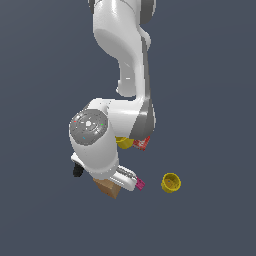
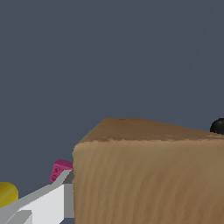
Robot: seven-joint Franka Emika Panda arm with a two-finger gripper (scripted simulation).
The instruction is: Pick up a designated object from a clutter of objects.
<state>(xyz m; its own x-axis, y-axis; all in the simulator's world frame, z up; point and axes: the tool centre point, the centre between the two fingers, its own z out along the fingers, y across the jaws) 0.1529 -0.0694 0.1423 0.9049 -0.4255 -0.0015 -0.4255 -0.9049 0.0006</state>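
Our arm [image 1: 122, 75] fills most of the exterior view, bent down over the pile so that its wrist hides much of the clutter. Under it sits the brown box [image 2: 148, 179], only a corner showing past the hand in the exterior view, but looming right up against the lens in the wrist view. We judge this to be the grasp step: the gripper [image 1: 117, 182] is down at the box, one finger [image 2: 39, 203] lying just beside its face. Whether the jaws are spread or already pressed onto the box we cannot tell, since the far finger is hidden.

Next we need a firm hold confirmed, then a straight lift.

One yellow cup [image 1: 171, 183] stands apart on the exterior view's right, with open floor around it. A second cup [image 1: 124, 142] and a red box [image 1: 142, 144] peek out behind the arm. The pink block [image 1: 141, 185] sits just beside the finger, the closest neighbour to mind. Something black [image 1: 77, 171], perhaps the drill, lies at the box's other side.
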